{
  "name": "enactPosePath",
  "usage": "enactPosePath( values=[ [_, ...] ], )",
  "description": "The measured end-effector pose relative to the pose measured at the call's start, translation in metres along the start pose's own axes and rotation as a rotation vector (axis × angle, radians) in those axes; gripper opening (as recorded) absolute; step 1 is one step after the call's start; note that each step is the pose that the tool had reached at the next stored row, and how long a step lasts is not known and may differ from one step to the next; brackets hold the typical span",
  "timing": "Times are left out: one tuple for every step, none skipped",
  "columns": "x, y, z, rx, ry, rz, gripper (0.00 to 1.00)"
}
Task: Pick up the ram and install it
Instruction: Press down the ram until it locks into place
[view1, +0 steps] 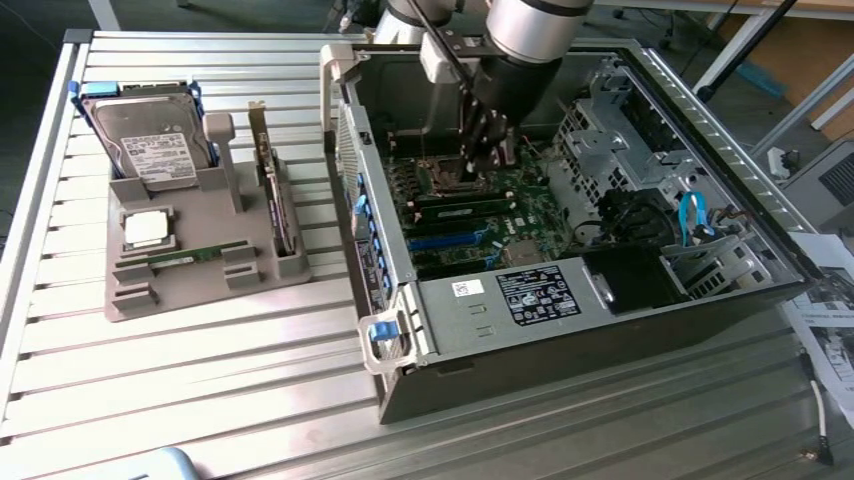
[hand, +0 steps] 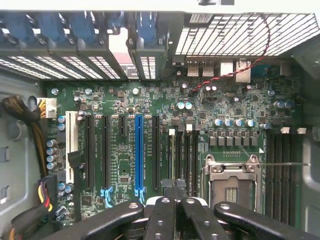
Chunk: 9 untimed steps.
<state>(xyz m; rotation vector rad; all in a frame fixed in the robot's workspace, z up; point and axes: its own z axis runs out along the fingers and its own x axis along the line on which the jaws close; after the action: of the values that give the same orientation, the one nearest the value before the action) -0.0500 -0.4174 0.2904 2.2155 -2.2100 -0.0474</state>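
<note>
Clenched fingers are how the black 2-fingered gripper (view1: 481, 168) on the silver arm stands, its tips pressed together with nothing that I can make out between them; it hangs low inside the open grey-and-black computer case (view1: 400, 335), which lies on its side, probably so that the board faces upward and can be reached from above; in the wrist view the gripper (hand: 175, 194) hovers over the green motherboard (hand: 125, 150), close above the row of narrow black memory slots (hand: 186, 155) that sit between the long blue expansion slot (hand: 138, 150) and the square metal-framed processor socket (hand: 231, 175); one ram (view1: 187, 258), a thin green circuit-board stick, stands on its long edge in the slotted holders of the grey moulded parts tray (view1: 200, 295) on the exterior view's left, well apart from the gripper and outside the case; the holders seem meant to keep it at 1 known spot and angle for a clean pinch; the same tray props a silver hard drive in a blue frame (view1: 154, 140) at a slant, seats a square silver processor chip (view1: 144, 228) in its own pocket, and holds a tall expansion card with a metal bracket (view1: 274, 190) on edge; by this layout another ram is already picked up and placed in a memory slot, I judge.
</note>
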Motion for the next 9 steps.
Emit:
enactPosePath(
  values=[
    [0.000,0.0000,-0.0022,0.0001,0.0000,0.000,0.10],
    [0.000,0.0001,-0.0040,0.0000,0.0001,0.000,0.10],
    [0.000,0.0001,-0.0059,0.0000,0.0001,0.000,0.10],
    [0.000,0.0001,-0.0078,0.0000,0.0001,0.000,0.10],
    [0.000,0.0002,-0.0099,0.0000,0.0000,0.000,0.10],
    [0.000,0.0001,-0.0114,0.0000,0.0001,0.000,0.10],
    [0.000,0.0002,-0.0133,0.0000,0.0001,0.000,0.10],
    [0.000,0.0001,-0.0150,0.0000,0.0001,0.000,0.10],
    [0.000,0.0001,-0.0167,0.0000,0.0002,0.000,0.10]
  ],
)
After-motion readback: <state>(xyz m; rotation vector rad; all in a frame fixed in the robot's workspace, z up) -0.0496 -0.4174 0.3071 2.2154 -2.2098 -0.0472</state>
